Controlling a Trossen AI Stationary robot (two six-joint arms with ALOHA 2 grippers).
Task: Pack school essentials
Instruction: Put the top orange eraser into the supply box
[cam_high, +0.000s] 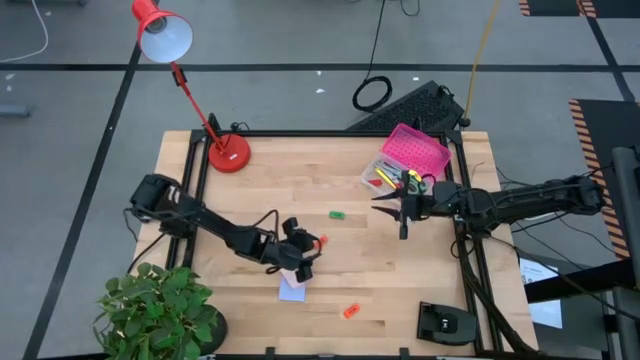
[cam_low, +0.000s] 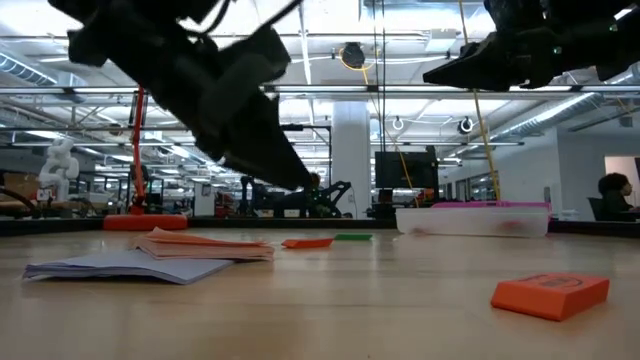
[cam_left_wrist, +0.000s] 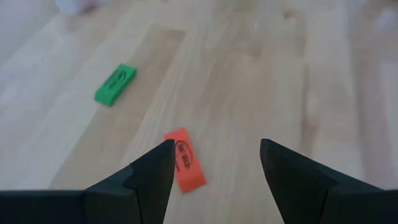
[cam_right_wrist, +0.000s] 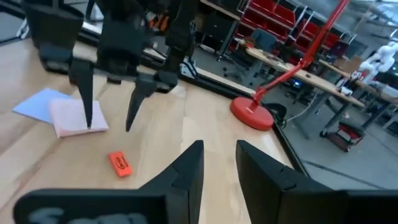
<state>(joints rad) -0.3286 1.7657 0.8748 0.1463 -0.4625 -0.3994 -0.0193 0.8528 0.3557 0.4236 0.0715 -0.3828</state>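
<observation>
My left gripper (cam_high: 305, 252) hovers open just above the table, with a red eraser (cam_left_wrist: 183, 167) lying under the gap, close to one finger. Beside it lie a pink sticky-note pad (cam_high: 297, 272) and a lavender pad (cam_high: 291, 292), partly overlapping. A green eraser (cam_high: 338, 214) lies farther off, and an orange eraser (cam_high: 350, 311) sits toward the near edge. My right gripper (cam_high: 393, 210) is nearly closed, raised above the table beside the clear box with the pink lid (cam_high: 405, 158). That box holds some coloured items.
A red desk lamp (cam_high: 228, 152) stands at the far left of the table. A potted plant (cam_high: 160, 310) sits at the near left corner, and a black device (cam_high: 445, 322) at the near right. Bare wood lies between the two grippers.
</observation>
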